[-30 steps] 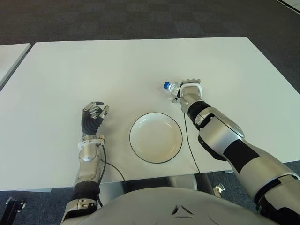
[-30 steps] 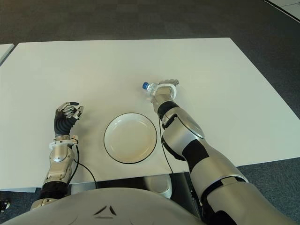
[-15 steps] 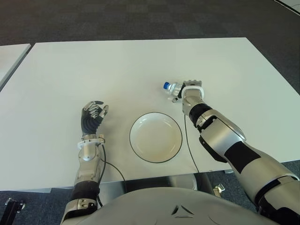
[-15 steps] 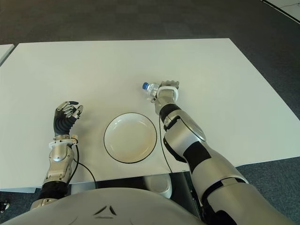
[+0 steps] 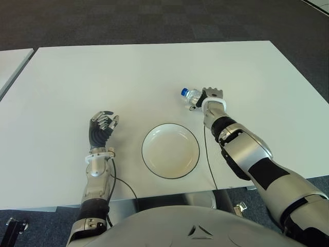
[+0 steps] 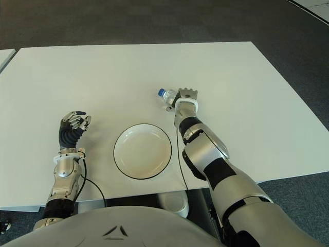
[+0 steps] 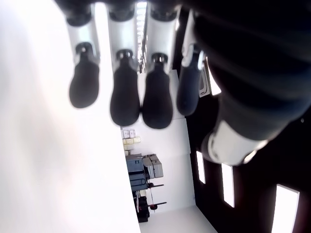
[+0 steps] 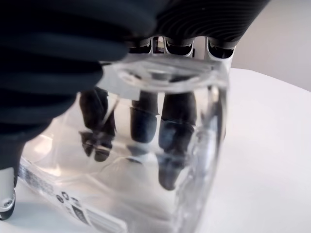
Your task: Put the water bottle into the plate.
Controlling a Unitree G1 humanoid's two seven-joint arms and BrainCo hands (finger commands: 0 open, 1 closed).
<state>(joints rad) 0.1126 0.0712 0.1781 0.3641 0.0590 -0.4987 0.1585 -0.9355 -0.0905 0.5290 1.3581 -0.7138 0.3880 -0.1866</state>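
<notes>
While the right hand sits on the white table beyond the plate, its fingers are closing round the water bottle. Bottle is clear plastic with a blue cap, lying tilted, cap end pointing toward the robot's left, poking out of the hand on that side. Right wrist view confirms it: dark fingertips show through the transparent bottle wall, curled against it, a label strip along one edge. So the grasp is still closing on the bottle. Cannot tell whether the bottle is lifted or touching the tabletop.

Plate is round, white with a dark rim, near the table's front edge, between the two arms. Bottle and right hand are beyond the plate and a bit to its right, apart from the rim, not over it. Nothing lies in the plate.

Left hand shows to the left of the plate, well apart from it, palm up-ish, fingers half curled and holding nothing. Left wrist view shows four dark fingertips side by side, relaxed, none gripping anything.

A thin black cable runs along the right forearm, just right of the plate. Dark carpet lies beyond the table.
</notes>
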